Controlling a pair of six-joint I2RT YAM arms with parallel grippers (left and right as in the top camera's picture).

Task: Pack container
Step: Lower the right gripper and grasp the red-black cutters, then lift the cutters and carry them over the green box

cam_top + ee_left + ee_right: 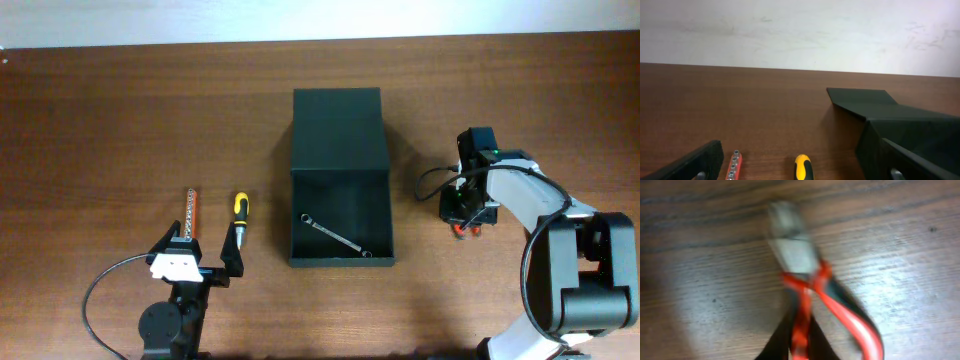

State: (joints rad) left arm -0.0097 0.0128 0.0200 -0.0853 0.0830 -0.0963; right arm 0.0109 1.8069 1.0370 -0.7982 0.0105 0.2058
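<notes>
Well left of the container, the left gripper (pixel 200 252) sits near the table's front edge with its fingers spread wide and nothing between them. Just beyond it lie an orange strip of metal driver bits (pixel 190 212) and a yellow-and-black-handled screwdriver (pixel 239 215), both also left of the container.

The dark green-black matte rectangular container (pixel 340 195) rests mid-table, mouth up. Its hinged flap lid lies open on the far side, so box and lid together run lengthwise from the robot's side toward the far edge. A slim silver wrench (pixel 336 236) lies slantwise inside, near the front wall.

Right of the container, red-and-black-handled pliers with grey metal jaws (pixel 805 280) lie on the wood, with the right gripper (pixel 468 212) directly above them. It is closing on them.

A hold on only one curved handle would probably let the pliers swing open or slip. A low carry could also clip the container's right wall and shove the box.
</notes>
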